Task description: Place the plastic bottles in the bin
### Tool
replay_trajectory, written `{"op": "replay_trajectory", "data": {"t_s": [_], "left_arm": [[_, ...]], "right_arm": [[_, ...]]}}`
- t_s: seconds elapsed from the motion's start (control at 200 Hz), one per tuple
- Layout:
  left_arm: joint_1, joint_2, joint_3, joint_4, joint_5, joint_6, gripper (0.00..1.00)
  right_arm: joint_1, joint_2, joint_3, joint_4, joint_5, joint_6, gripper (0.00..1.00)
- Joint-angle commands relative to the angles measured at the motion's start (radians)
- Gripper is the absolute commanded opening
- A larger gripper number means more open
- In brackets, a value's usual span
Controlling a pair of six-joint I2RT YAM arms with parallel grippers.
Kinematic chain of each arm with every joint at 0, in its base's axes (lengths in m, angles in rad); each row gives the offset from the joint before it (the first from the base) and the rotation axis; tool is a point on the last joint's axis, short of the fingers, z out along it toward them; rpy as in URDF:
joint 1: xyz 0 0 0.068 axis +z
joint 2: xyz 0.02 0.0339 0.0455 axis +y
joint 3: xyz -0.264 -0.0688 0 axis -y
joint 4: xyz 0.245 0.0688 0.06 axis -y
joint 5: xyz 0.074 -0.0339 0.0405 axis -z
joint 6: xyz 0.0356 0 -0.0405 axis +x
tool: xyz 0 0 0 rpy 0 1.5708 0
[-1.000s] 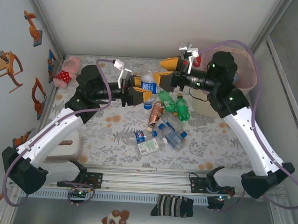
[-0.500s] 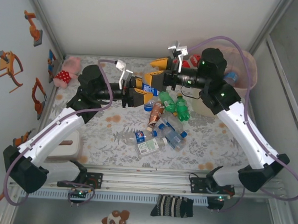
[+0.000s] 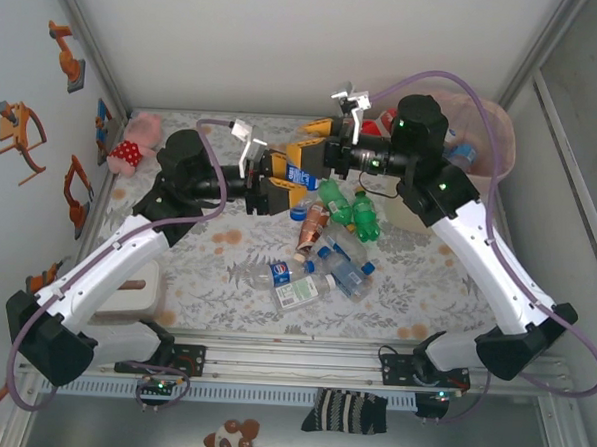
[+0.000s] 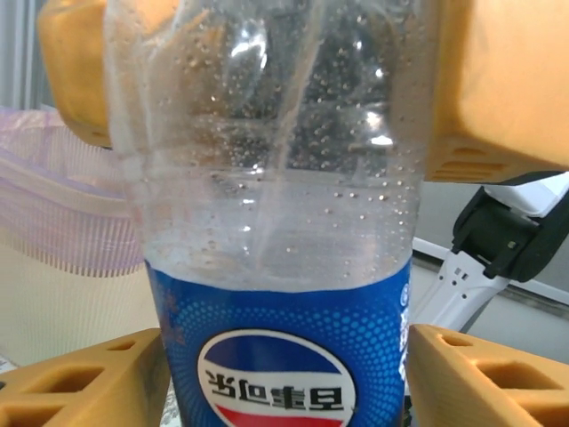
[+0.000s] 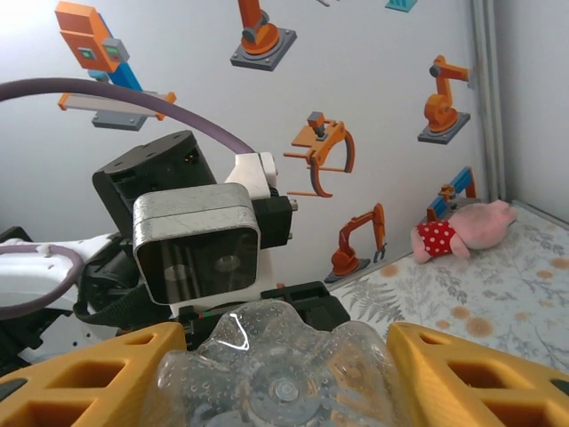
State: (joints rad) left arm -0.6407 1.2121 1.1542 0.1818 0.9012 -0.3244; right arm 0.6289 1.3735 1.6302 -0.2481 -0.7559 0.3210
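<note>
A clear Pepsi bottle with a blue label hangs above the table's far middle, cap down. My left gripper is letting go of its labelled part. My right gripper is closing on its upper, clear end; the knobbly base sits between that gripper's yellow fingers. Several more plastic bottles lie heaped mid-table, with green ones among them. The cream bin with its pink bag stands at the far right, behind the right arm.
A pink plush toy lies in the far left corner, also in the right wrist view. A white box sits at the near left. The bin's pink bag lies just beyond the held bottle.
My right gripper has moved a little left and is closing round the top of the bottle that the left gripper is letting go of. The left arm has barely moved.
</note>
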Motion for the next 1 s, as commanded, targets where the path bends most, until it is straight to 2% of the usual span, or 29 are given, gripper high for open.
{"op": "replay_trajectory", "data": {"t_s": [0.0,0.2,0.551,0.751,0.996], "left_arm": [[0.005,-0.039,-0.012,-0.025,-0.044,0.038,0.73],[0.019,-0.081,-0.046,-0.043,-0.097,0.048,0.76],[0.027,-0.102,-0.065,-0.058,-0.111,0.047,0.76],[0.031,-0.110,-0.069,-0.062,-0.117,0.049,0.76],[0.032,-0.116,-0.073,-0.071,-0.121,0.051,0.76]], "right_arm": [[-0.005,-0.032,0.048,-0.039,0.070,-0.049,0.57],[-0.095,-0.057,0.056,-0.080,0.179,-0.034,0.56],[-0.382,-0.118,0.041,-0.132,0.372,0.025,0.57],[-0.574,-0.122,0.036,-0.137,0.415,0.069,0.56],[-0.737,-0.045,0.085,-0.159,0.410,0.038,0.55]]}}
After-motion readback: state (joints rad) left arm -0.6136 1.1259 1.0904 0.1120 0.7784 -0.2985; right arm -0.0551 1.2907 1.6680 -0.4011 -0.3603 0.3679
